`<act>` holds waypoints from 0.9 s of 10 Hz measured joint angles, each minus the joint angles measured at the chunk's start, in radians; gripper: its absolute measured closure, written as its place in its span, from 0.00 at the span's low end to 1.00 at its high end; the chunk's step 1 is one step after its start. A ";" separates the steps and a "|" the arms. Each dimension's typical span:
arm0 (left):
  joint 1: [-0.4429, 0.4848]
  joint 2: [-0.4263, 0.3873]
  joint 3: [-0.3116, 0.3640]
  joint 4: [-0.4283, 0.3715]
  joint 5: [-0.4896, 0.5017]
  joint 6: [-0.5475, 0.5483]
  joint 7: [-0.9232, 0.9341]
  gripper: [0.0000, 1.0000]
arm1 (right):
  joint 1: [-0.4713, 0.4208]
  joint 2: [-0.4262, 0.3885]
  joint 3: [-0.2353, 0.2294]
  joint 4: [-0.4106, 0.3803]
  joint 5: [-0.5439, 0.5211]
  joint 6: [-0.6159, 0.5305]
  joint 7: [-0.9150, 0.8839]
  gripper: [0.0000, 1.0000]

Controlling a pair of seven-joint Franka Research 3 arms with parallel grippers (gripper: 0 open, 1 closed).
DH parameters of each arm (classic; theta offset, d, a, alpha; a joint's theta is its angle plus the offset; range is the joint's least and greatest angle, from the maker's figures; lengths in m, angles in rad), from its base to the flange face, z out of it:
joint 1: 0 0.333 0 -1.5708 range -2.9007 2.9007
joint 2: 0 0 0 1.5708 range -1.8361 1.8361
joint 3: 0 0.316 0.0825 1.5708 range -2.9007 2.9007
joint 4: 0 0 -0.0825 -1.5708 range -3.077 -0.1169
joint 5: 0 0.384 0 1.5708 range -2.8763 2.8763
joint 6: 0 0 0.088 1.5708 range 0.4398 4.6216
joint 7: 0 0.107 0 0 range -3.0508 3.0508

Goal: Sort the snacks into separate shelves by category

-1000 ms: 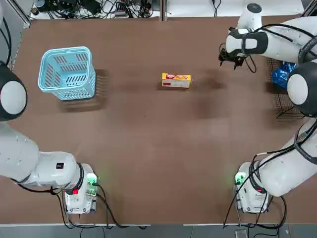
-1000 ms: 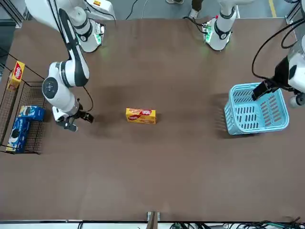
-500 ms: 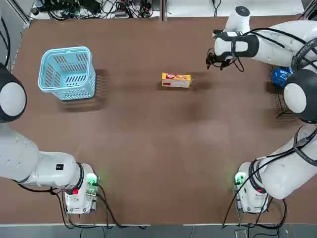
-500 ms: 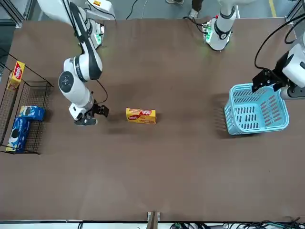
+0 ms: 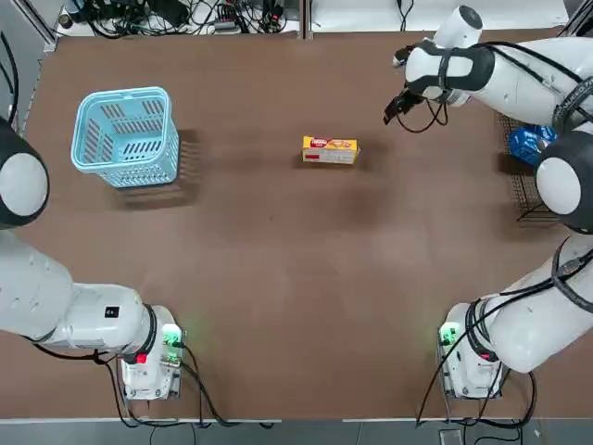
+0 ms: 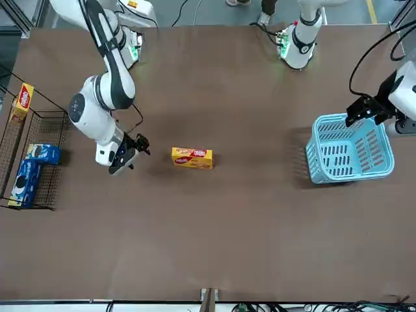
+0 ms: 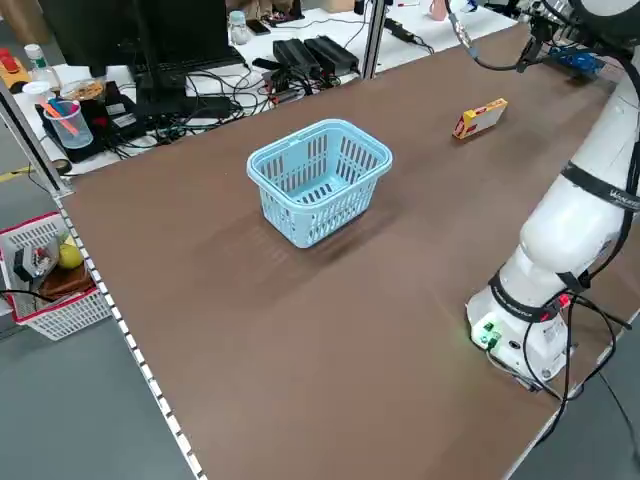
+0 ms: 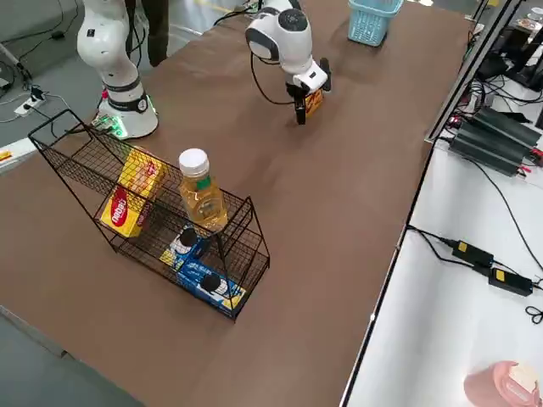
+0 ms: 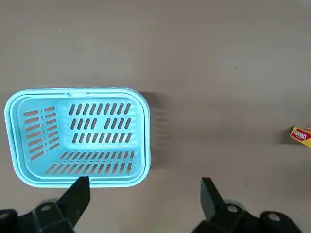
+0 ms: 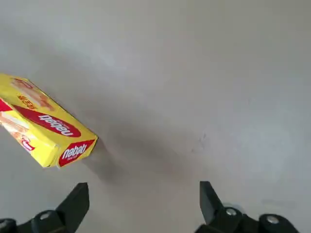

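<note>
One snack, a yellow box with a red label (image 5: pixel 329 149) (image 6: pixel 192 157) (image 10: pixel 43 131), lies flat in the middle of the table. My right gripper (image 5: pixel 395 106) (image 6: pixel 138 145) (image 10: pixel 143 194) hovers a short way to its right, open and empty, apart from the box. At the table's right edge stand the shelves, a black wire rack (image 6: pixel 55 130) (image 8: pixel 246 246). Blue cookie packets (image 6: pixel 29 172) (image 8: pixel 204 275) lie on its lower tier and a yellow box (image 6: pixel 23 103) (image 8: pixel 131 199) on the upper one. My left gripper (image 6: pixel 363 112) (image 9: pixel 143 189) hangs open and empty above the near rim of the basket.
A light blue slotted basket (image 5: pixel 125 136) (image 9: pixel 77 136) stands at the far left, nothing showing inside it. A bottle of amber liquid with a white cap (image 8: pixel 201 197) stands on the rack's upper tier. Cables and power bricks lie beyond the table's far edge.
My right gripper has travelled from beside the rack toward the yellow box on the table and tilted its wrist. The left gripper shifted slightly over the basket. The box has not moved.
</note>
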 joint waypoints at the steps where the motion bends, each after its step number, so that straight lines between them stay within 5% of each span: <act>1: 0.000 0.001 0.000 0.000 0.000 0.000 0.004 0.00 | 0.000 0.000 0.000 -0.005 0.083 0.035 -0.153 0.00; 5: -0.007 0.005 -0.017 0.003 0.017 0.000 0.019 0.00 | 0.000 0.010 0.024 -0.029 0.402 0.107 -0.565 0.00; 9: -0.006 0.005 -0.026 0.015 0.022 0.000 0.019 0.00 | 0.000 0.078 0.031 -0.049 0.823 0.045 -1.006 0.00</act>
